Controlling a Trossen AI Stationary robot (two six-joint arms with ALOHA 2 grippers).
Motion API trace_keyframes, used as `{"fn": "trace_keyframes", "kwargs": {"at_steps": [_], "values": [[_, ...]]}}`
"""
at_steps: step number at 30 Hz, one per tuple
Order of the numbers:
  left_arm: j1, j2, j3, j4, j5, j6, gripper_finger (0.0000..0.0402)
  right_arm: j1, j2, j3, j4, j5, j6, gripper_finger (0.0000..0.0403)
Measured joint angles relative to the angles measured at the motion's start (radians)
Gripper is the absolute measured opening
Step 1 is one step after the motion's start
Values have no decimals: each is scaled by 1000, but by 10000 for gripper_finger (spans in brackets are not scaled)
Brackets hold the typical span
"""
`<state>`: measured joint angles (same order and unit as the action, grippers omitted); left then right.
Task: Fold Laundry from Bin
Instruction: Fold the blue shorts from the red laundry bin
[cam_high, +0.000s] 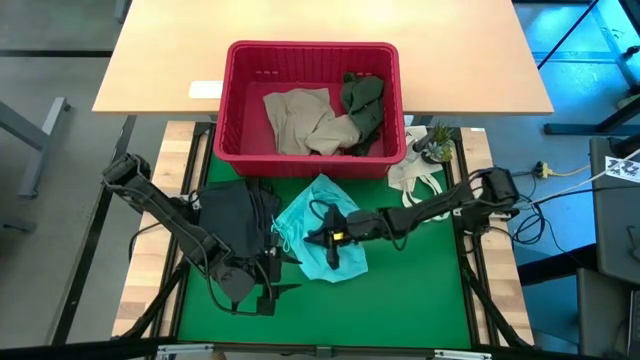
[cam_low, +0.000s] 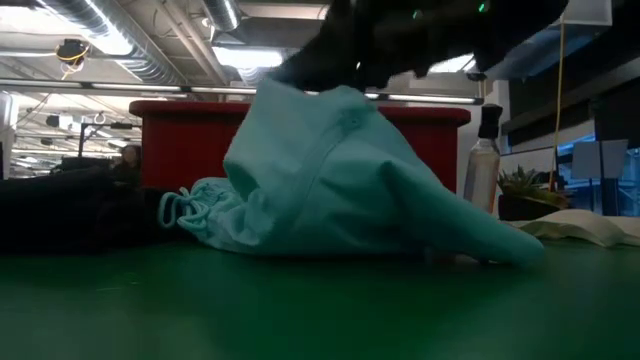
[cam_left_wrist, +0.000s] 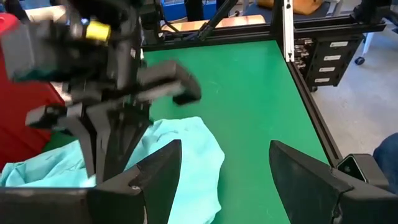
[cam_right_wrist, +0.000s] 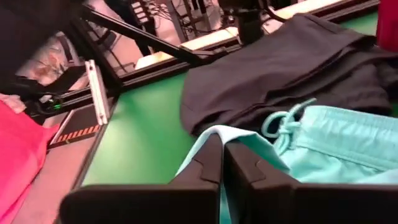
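Right hand (cam_high: 327, 238): fingers pressed together, pinching a raised fold of the teal garment (cam_high: 320, 240) over the middle of the green tabletop (cam_high: 420, 290)
Left hand (cam_high: 268, 290): fingers spread wide, holding nothing, well above the near left of the tabletop, just beside the teal cloth
Teal garment: partly lifted into a peak at the pinch, the rest draped on the mat; its drawstring (cam_right_wrist: 283, 121) lies loose toward the black garment (cam_high: 235, 220)
Black garment: flat on the left of the mat, touching the teal one
Bin (cam_high: 310, 55): at the far edge, with a beige garment (cam_high: 300, 120) and a dark olive garment (cam_high: 362, 105) inside
Handling: light, limp and unbreakable; it likely sags and slides wherever unsupported, so a hem or corner looks the better hold
Open room: bare mat near and to the right; the bin wall closes the far side
Clutter: white bag (cam_high: 415, 175) and small plant (cam_high: 437, 143) at the far right
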<state>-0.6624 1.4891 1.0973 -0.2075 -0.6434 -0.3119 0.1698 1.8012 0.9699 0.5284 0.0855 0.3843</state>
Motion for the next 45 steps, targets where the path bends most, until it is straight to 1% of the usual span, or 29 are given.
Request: {"fn": "trace_keyframes", "kwargs": {"at_steps": [5, 9, 13, 17, 22, 25, 29, 32, 35, 45], "values": [[4, 0, 0, -12, -11, -12, 236, -16, 53, 0, 3, 0, 0, 5], [28, 1, 0, -83, -103, -167, 236, -14, 67, 0, 7, 4, 0, 6], [61, 14, 0, -160, -129, -275, 236, -13, 67, 0, 13, 5, 0, 7], [102, 56, 0, -168, -99, -288, 236, -14, 67, 0, 50, 9, 0, 7], [143, 96, 0, -175, -53, -297, 236, -13, 67, 0, 51, 9, 0, 7], [164, 106, 0, -192, -45, -354, 236, -13, 67, 0, 47, 9, 0, 7], [186, 105, 0, -278, -45, -454, 236, -13, 67, 0, 47, -1, 1, 8], [189, 105, 0, -316, -36, -497, 236, -13, 67, 0, 47, -8, 2, 8], [189, 112, 0, -313, -7, -501, 236, -13, 67, 0, 48, -21, 2, 8], [204, 113, 0, -313, -8, -520, 236, -13, 67, 0, 107, -95, 2, 8]]}}
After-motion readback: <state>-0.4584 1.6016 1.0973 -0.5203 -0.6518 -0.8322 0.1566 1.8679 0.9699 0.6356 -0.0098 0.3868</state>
